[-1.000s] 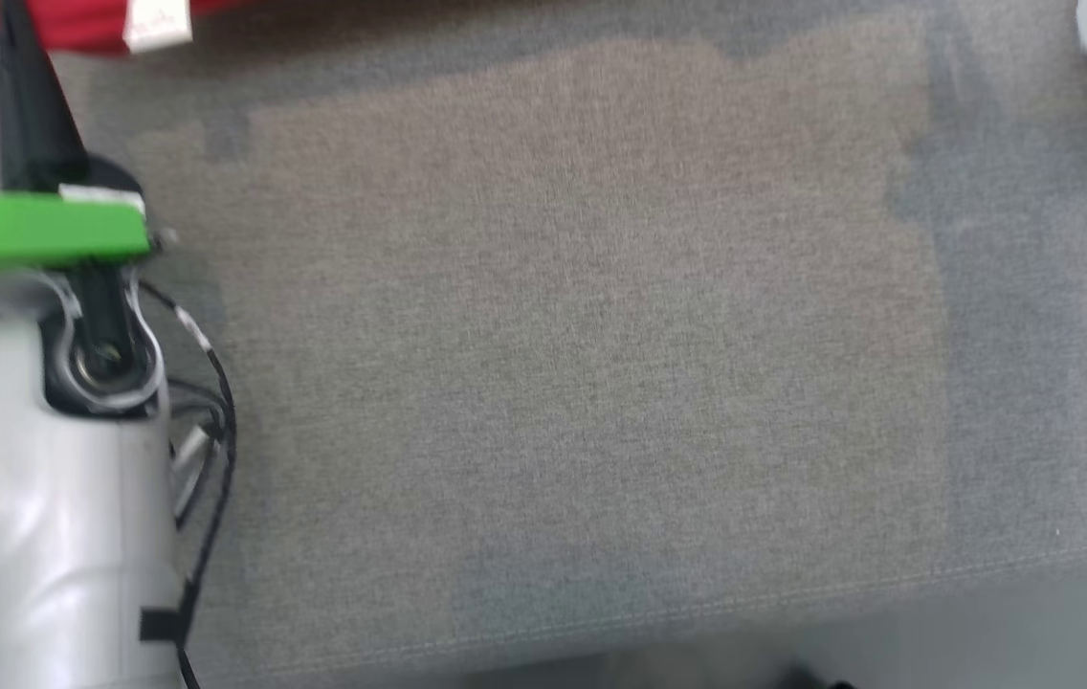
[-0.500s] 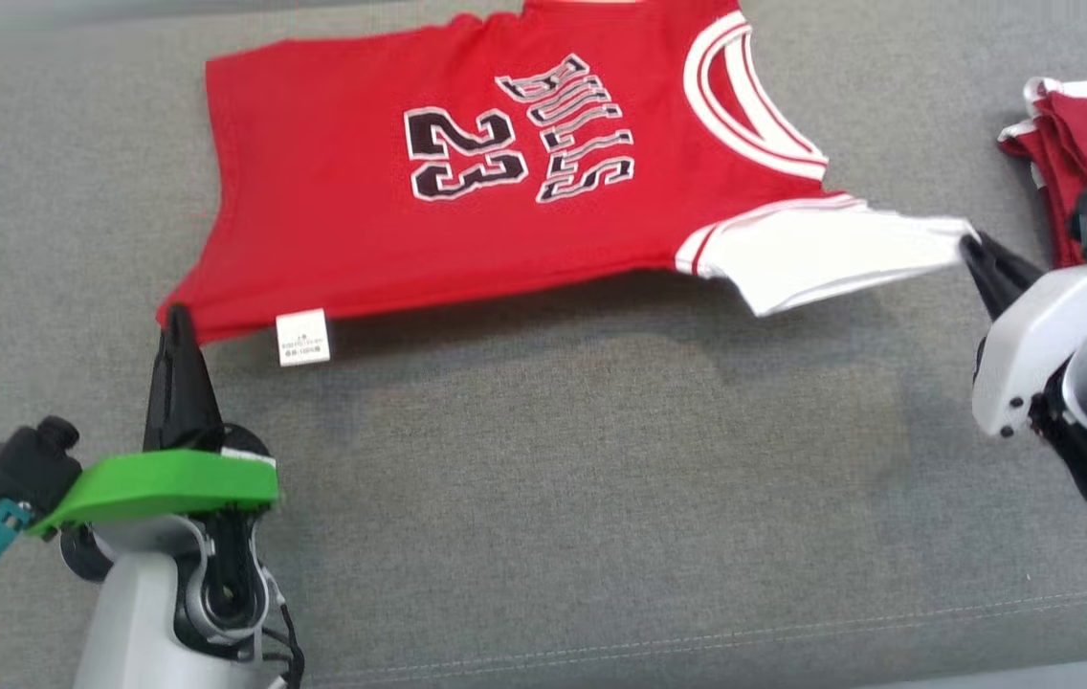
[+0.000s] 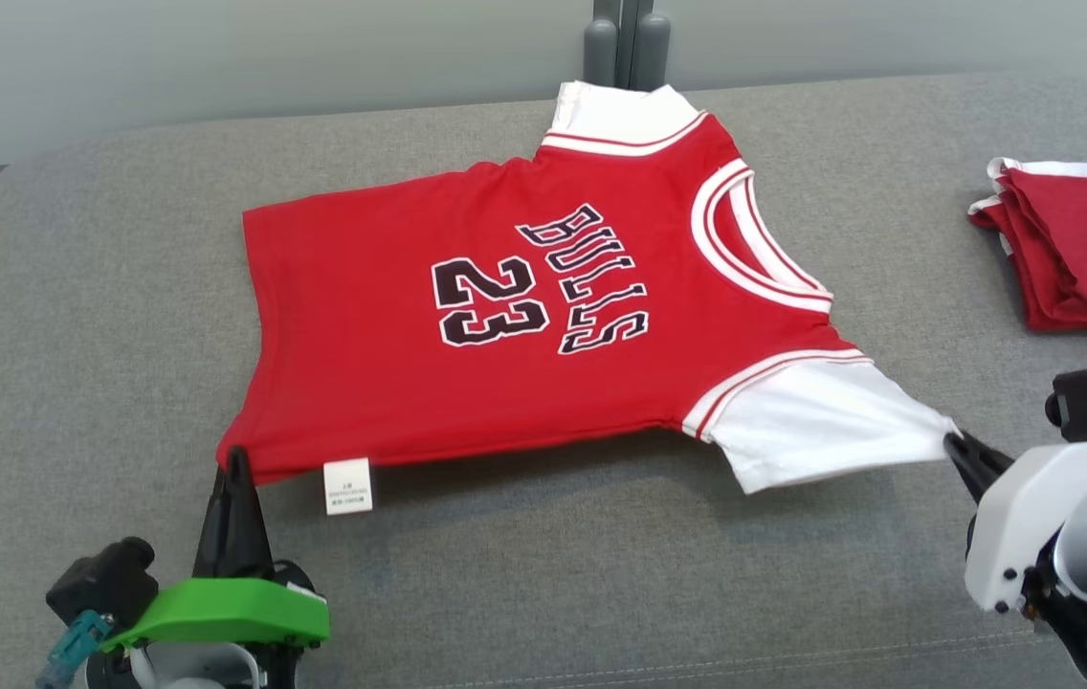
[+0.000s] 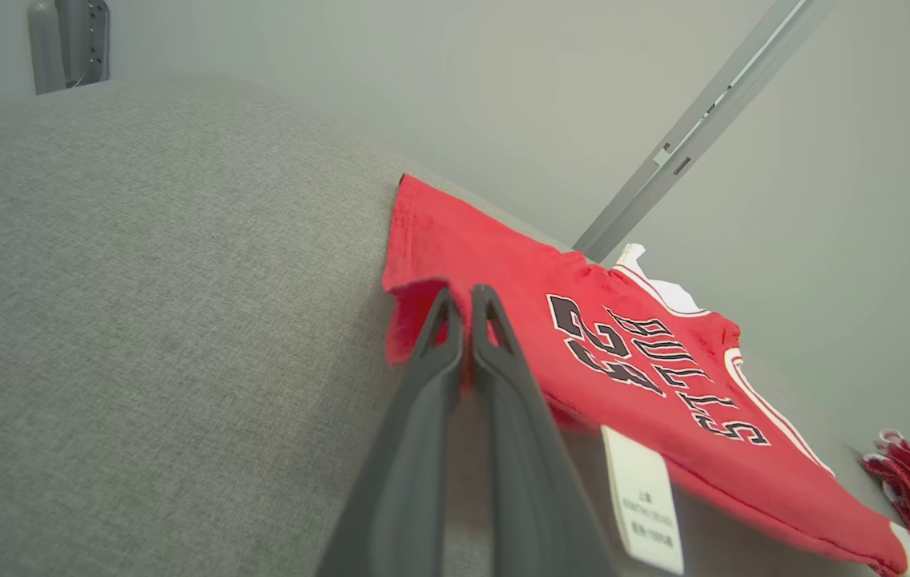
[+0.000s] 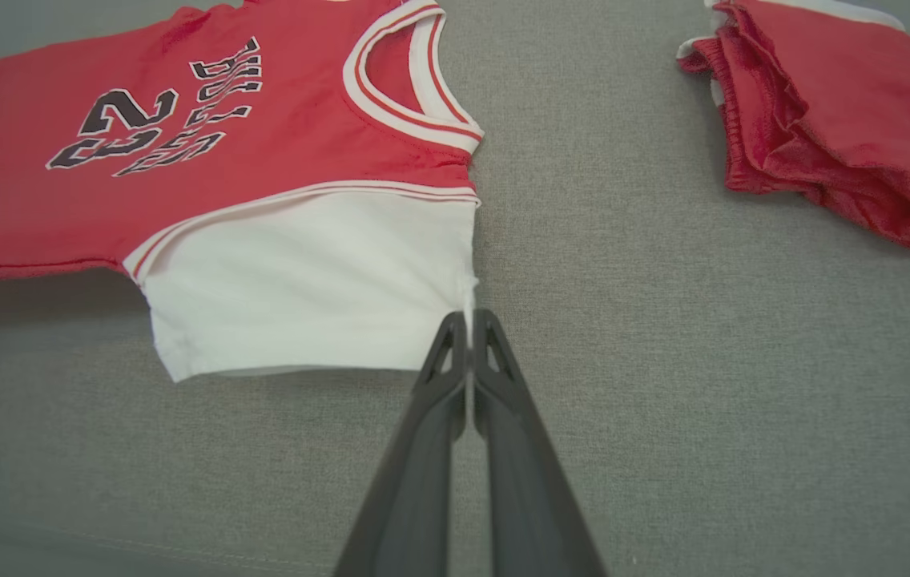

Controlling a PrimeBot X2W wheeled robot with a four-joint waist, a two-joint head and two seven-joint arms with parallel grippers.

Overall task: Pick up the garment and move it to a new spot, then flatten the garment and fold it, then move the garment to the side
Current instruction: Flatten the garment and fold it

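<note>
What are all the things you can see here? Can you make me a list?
Shirt: one, red with white sleeves and a black 23, spread across the middle of the cushion.
Label: one, white, hanging from the shirt's near edge, toward the left.
Folded clothes: one pile, red with white trim, on the cushion at the far right.
Cushion: one, grey, under everything.
Post: one, dark grey, behind the cushion's far edge.
Left end effector: one, dark fingers, shut on the shirt's near bottom corner, lower left.
Right end effector: one, dark fingers, shut on the edge of the near white sleeve, lower right.
</note>
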